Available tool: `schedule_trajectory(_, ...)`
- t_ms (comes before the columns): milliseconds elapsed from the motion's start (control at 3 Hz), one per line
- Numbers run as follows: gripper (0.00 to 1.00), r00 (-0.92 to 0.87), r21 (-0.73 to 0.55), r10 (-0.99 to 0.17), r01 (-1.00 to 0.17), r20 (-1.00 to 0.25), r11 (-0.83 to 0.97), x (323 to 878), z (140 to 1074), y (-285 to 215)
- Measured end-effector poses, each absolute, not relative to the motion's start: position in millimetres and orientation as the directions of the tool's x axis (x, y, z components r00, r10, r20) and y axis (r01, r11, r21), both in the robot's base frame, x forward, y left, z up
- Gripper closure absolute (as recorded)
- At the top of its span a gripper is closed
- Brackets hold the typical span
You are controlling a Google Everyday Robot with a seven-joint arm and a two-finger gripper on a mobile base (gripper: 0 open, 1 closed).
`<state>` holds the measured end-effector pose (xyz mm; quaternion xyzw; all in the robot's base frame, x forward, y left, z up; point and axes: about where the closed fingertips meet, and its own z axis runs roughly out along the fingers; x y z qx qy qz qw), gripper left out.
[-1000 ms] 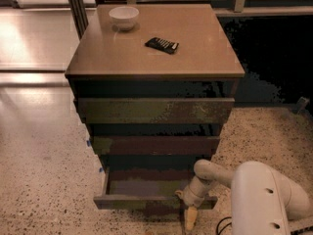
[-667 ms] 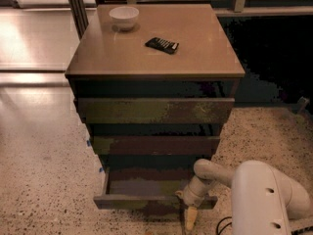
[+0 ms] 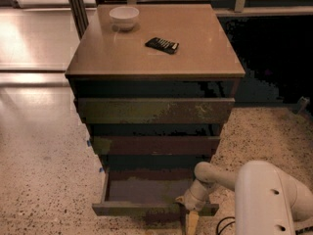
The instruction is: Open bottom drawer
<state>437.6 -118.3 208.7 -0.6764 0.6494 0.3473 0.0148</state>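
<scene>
The bottom drawer [image 3: 146, 208] is the lowest of three olive-grey fronts on a small cabinet. It stands pulled out, and its shallow dark brown inside [image 3: 146, 189] shows. My gripper [image 3: 190, 218] hangs at the right part of the drawer's front edge, at the bottom of the view, pointing down. A pale fingertip [image 3: 191, 222] shows below the front. My white arm [image 3: 264, 195] reaches in from the lower right. The middle front [image 3: 154, 145] and the wide top front [image 3: 155, 110] sit further back.
The cabinet top [image 3: 195, 53] carries a white bowl [image 3: 123, 17] at the back left and a dark remote-like object [image 3: 162, 45] in the middle. Speckled floor [image 3: 44, 190] lies to the left and right. A dark area [image 3: 274, 58] lies right of the cabinet.
</scene>
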Motion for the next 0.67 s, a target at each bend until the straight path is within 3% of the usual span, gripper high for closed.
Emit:
schedule_trajectory(333,0.0,-0.127,0.483,-0.881,-0.867,-0.456,-0.125,398.9,223.8,-136.0)
schedule_trajectory(667,0.0,-0.127,0.483,-0.881,-0.867,-0.456,-0.125,398.9,223.8,-136.0)
